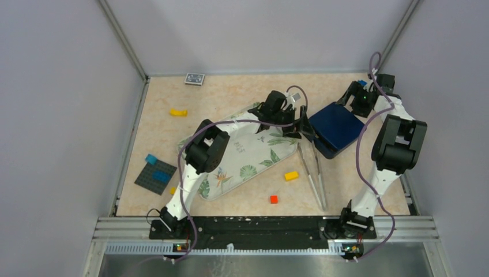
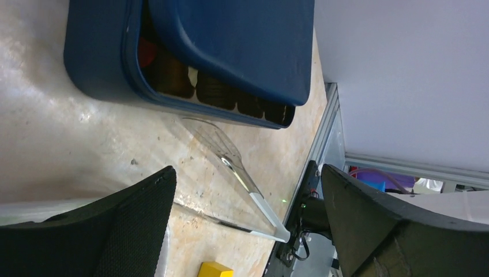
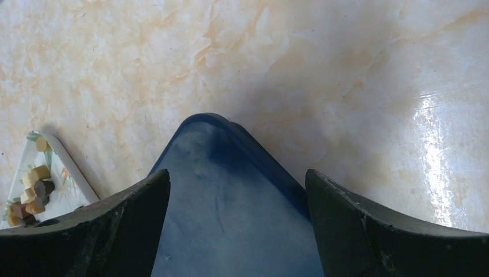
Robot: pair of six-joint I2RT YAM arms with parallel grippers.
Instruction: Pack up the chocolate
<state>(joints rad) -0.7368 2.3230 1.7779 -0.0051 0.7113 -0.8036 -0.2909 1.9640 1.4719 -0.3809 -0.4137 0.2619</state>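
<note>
A dark blue box (image 1: pixel 337 128) sits right of the leaf-patterned tray (image 1: pixel 242 161). Its lid (image 2: pixel 242 40) lies askew on it, and dark brown round chocolate (image 2: pixel 216 92) shows in the gap beneath. More chocolate (image 3: pixel 32 190), light brown and dark pieces, is heaped on a tray corner (image 3: pixel 63 190). My left gripper (image 1: pixel 304 128) is at the box's left edge; in the left wrist view it (image 2: pixel 248 170) stands open and empty above clear tongs (image 2: pixel 245 182). My right gripper (image 3: pixel 237 173) hovers open over the lid (image 3: pixel 230 225) at the box's far right corner, holding nothing.
The tongs (image 1: pixel 314 173) lie in front of the box. Yellow bricks (image 1: pixel 291 175) (image 1: pixel 178 112) and a red brick (image 1: pixel 273 199) are scattered about. A grey baseplate (image 1: pixel 151 180) with blue bricks is at the left. A small card box (image 1: pixel 194 78) rests by the back wall.
</note>
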